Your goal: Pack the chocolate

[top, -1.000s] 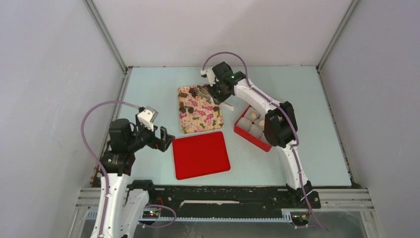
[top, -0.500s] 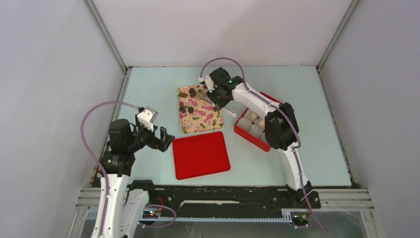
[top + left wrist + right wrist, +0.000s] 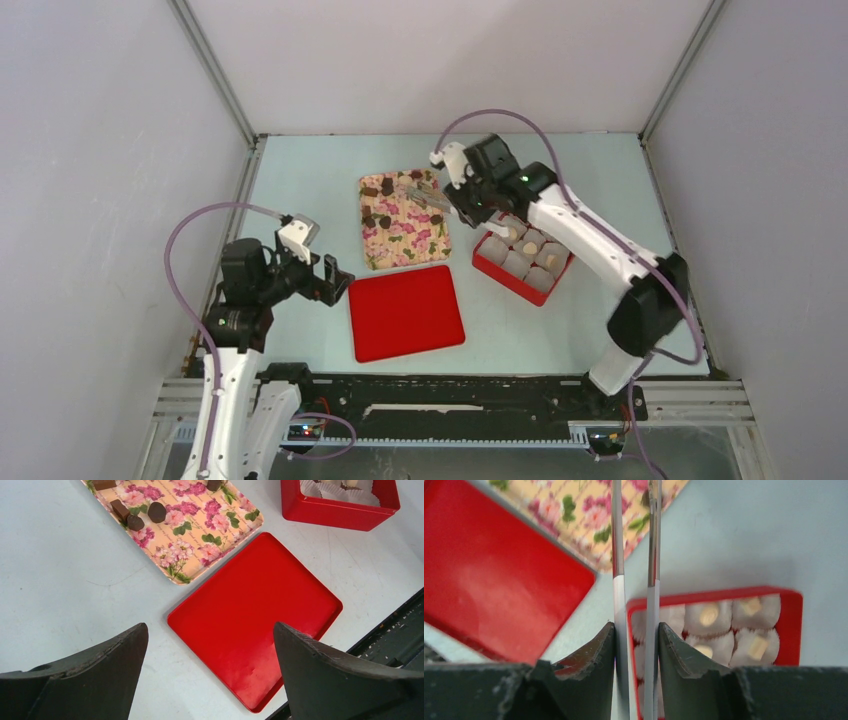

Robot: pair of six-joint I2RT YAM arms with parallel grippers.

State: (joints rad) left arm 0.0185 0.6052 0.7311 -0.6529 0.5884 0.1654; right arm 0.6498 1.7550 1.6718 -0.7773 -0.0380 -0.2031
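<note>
Several dark brown chocolate pieces [image 3: 375, 217] lie on the floral tray [image 3: 410, 240]; the left wrist view shows them [image 3: 156, 511] at its top left. Pale tan chocolate pieces [image 3: 709, 614] sit in white paper cups inside the red box [image 3: 503, 274]. My right gripper [image 3: 458, 196] is shut on metal tongs [image 3: 428, 195], whose tips reach over the tray's right part. In the right wrist view the gripper [image 3: 636, 630] pinches both tong arms [image 3: 653, 555]; I cannot tell whether the tips hold a piece. My left gripper [image 3: 338, 283] hovers open left of the lid.
The flat red lid [image 3: 405, 312] lies in front of the tray, under the open left gripper [image 3: 210, 630] in its wrist view. The red box's rim [image 3: 724, 592] is just right of the tongs. Grey walls enclose the table on three sides.
The right arm has swung to the right, carrying the tongs from the tray's far edge toward the red box. The left arm has stayed still.
</note>
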